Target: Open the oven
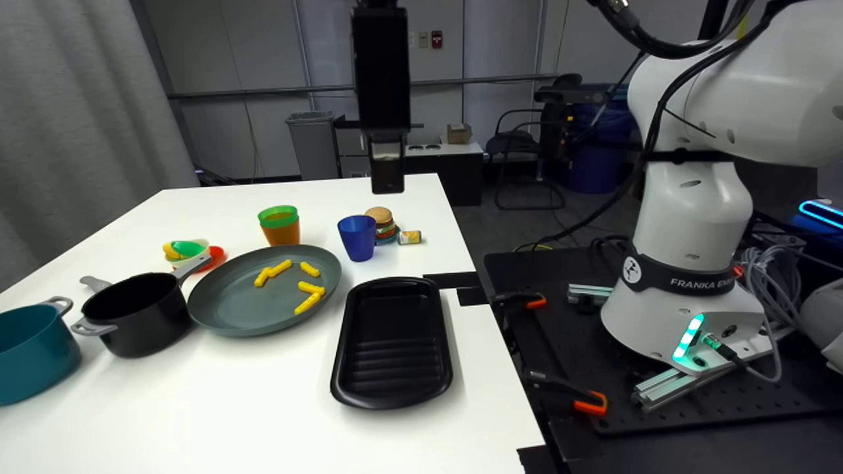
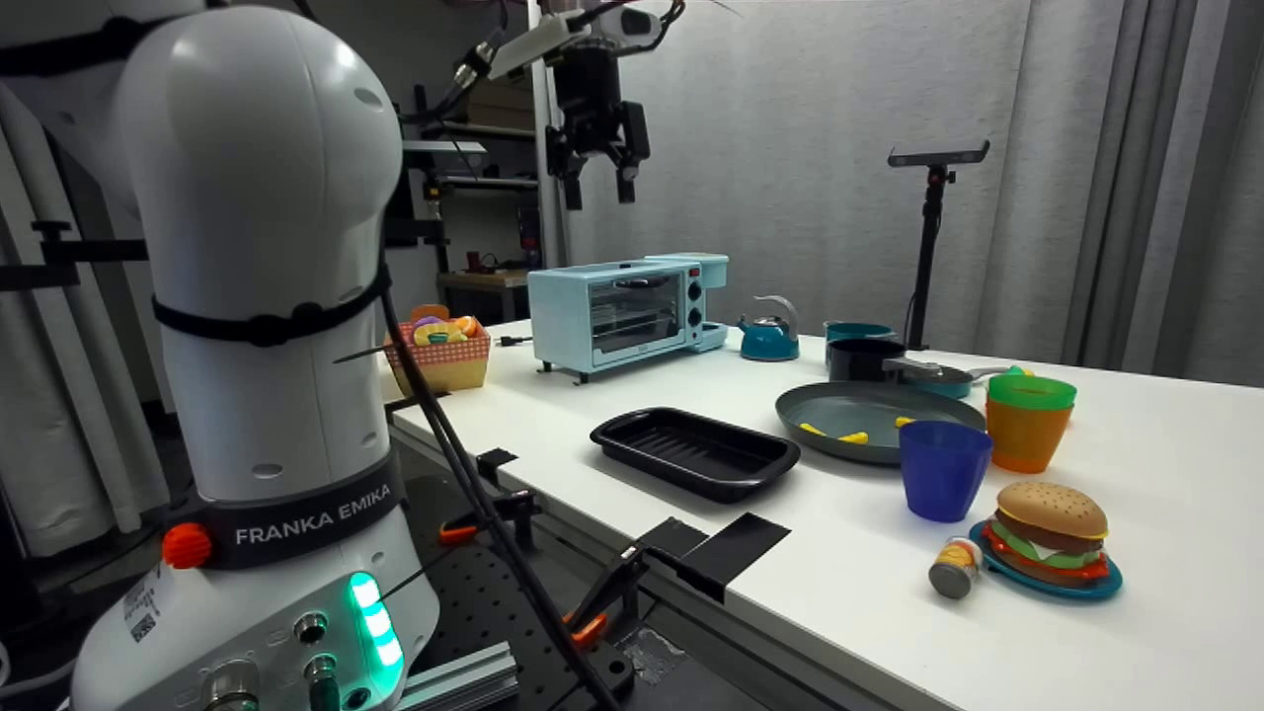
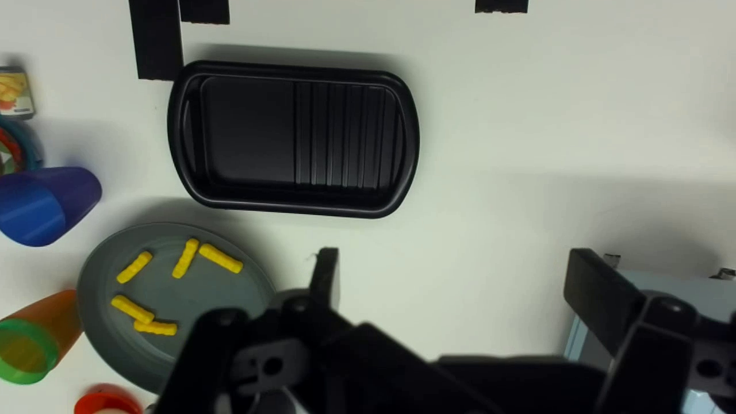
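Observation:
The light-blue toaster oven (image 2: pixel 561 321) stands on the white table in an exterior view. Its glass door (image 2: pixel 635 318) is shut, with a dark handle (image 2: pixel 642 282) along the top and dark knobs on the right. In the wrist view part of the oven (image 3: pixel 673 290) shows at the lower right, partly hidden behind a finger. My gripper (image 2: pixel 599 191) is open and empty, pointing down, high above the table and apart from the oven. It also shows edge-on in an exterior view (image 1: pixel 387 181) and with fingers wide apart in the wrist view (image 3: pixel 454 276).
A black baking tray (image 1: pixel 393 342) lies in front of the oven. A grey pan (image 1: pixel 263 313) with yellow fries, a blue cup (image 1: pixel 359 237), orange and green cups (image 1: pixel 282 227), pots (image 1: pixel 141 319) and a toy burger (image 2: pixel 1052 528) stand around. A basket (image 2: pixel 449 365) and kettle (image 2: pixel 768 341) flank the oven.

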You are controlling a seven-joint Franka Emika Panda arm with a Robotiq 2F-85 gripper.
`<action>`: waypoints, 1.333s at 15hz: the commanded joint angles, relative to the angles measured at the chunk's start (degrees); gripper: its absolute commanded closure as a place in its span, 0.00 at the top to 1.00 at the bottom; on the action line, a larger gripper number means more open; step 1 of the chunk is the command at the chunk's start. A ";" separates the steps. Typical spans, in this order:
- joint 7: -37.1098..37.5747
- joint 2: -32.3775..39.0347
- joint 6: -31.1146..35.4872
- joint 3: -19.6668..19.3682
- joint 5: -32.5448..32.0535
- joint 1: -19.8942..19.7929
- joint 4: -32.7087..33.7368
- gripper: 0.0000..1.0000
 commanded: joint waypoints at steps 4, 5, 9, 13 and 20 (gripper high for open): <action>-3.60 7.27 0.74 -1.21 0.89 2.51 7.25 1.00; -4.03 7.67 0.70 -1.19 0.81 2.72 7.92 1.00; -3.68 7.28 0.18 -0.72 -0.33 2.81 7.70 1.00; -4.36 7.38 0.18 -0.68 -0.31 3.21 8.41 1.00; -4.71 8.18 0.47 -0.86 -0.06 3.24 8.20 1.00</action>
